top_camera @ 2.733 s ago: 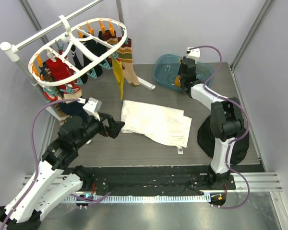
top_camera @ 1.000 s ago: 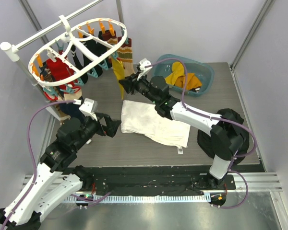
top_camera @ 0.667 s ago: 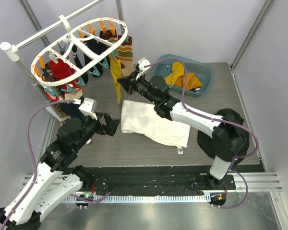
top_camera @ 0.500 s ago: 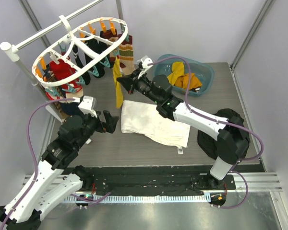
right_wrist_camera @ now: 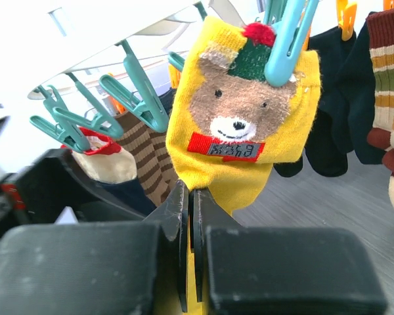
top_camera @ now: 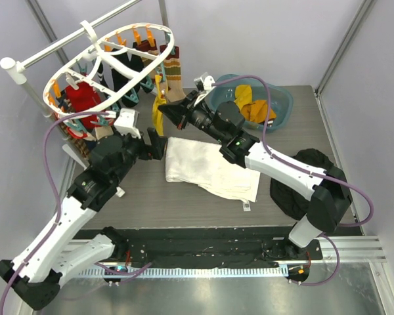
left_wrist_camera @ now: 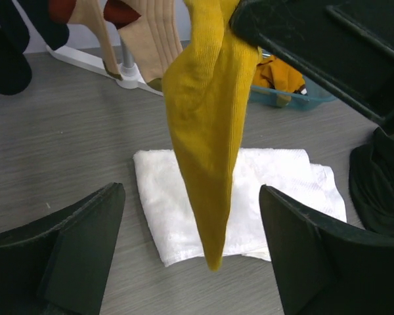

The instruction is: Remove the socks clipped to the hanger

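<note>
1. Fingers of the right gripper clenched the yellow sock just below its teal clip on the hanger.
2. Its long axis ran vertically, toe pointing down toward the white cloth.
3. Left gripper gaped either side of the toe, untouching.

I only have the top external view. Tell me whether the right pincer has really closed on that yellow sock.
Observer: Yes. In the right wrist view the right pincer is shut on the yellow sock, just below a bear picture on it.
Operator: Report what is holding the sock up.
Observer: One teal clip bites its top edge, at the bear's hat.
Operator: Now give me the left pincer.
Observer: In the left wrist view the left pincer is open wide. The sock's toe end shows between its fingers and touches neither.
</note>
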Robot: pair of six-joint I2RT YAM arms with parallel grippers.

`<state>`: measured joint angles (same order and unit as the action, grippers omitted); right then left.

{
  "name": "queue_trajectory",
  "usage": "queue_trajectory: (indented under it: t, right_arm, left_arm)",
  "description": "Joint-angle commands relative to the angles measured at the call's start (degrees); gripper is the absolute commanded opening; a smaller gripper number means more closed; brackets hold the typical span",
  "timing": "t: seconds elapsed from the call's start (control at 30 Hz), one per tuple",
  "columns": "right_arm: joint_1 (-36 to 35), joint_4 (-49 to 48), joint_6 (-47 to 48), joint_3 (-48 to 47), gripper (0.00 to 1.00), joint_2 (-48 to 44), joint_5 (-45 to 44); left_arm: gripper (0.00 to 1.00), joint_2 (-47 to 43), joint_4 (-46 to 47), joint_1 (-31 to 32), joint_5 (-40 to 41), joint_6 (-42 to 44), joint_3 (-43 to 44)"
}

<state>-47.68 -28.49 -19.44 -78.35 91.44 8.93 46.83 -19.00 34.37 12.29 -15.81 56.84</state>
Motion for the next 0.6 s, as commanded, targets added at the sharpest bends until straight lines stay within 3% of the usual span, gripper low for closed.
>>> queue_trajectory:
  t: [0.0,0.13,0.3,0.4,0.43,0.57]
  right_arm:
    - [-0.31,-1.83,-1.74,-1.9,0.01,-2.76,0.92]
    - [-0.39,-1.92,-3.49,-1.55,0.01,-2.84,0.65]
    - [-0.4,-1.74,-4.9,-1.55,0.01,-2.84,0.21]
    - [-0.4,-0.43,-5.08,-1.9,0.02,-2.76,-0.84]
    - [-0.4,0.27,-5.08,-2.16,0.05,-2.76,-1.28]
    - [-0.31,6.16,-3.42,-5.23,0.33,-2.76,-2.86]
  left_arm:
    - [0.81,3.7,5.47,-0.01,-0.17,1.31,2.92]
    - [0.46,5.2,5.56,-0.09,-1.13,1.4,2.49]
    - [0.22,4.33,6.52,-0.09,-1.74,1.14,0.73]
    - [0.01,4.15,6.35,-0.09,-2.71,1.49,0.73]
    - [0.0,4.15,6.09,-0.09,-3.15,1.4,0.82]
    - [0.0,3.89,4.42,-0.09,-4.65,0.96,0.99]
